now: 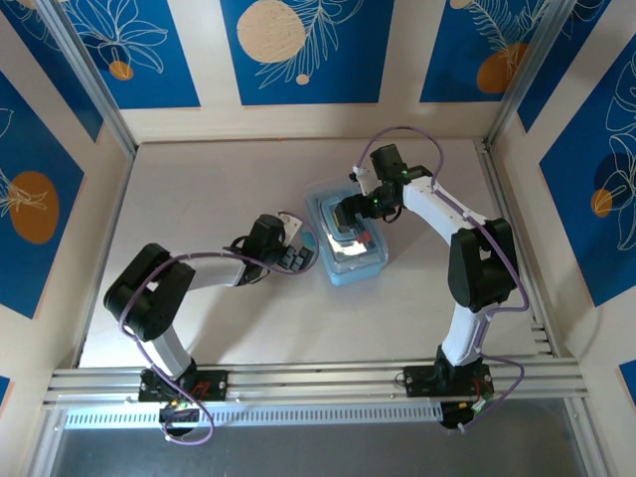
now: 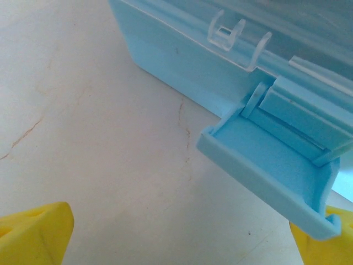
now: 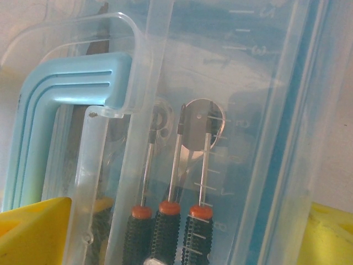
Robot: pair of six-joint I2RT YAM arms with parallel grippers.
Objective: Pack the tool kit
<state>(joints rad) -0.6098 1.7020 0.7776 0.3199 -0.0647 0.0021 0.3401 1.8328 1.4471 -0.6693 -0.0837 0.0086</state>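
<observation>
Top view: tool kit case (image 1: 358, 263) sits at frame centre; left gripper (image 1: 296, 256) is just beside its left wall, jaws wide apart, nothing in them. In the left wrist view the case's blue latch flap (image 2: 270, 165) is swung out at right, close to the right yellow fingertip (image 2: 331, 251). Right gripper (image 1: 350, 227) hovers over the case top, jaws spread wide, no grip; its wrist view shows three red-and-black screwdrivers (image 3: 168, 226) under the clear lid (image 3: 259, 110) at bottom centre

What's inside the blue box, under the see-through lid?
Through the clear lid you can see three red-and-black screwdrivers side by side, and a round silver part above their tips. The light-blue handle covers part of what lies on the left.
</observation>
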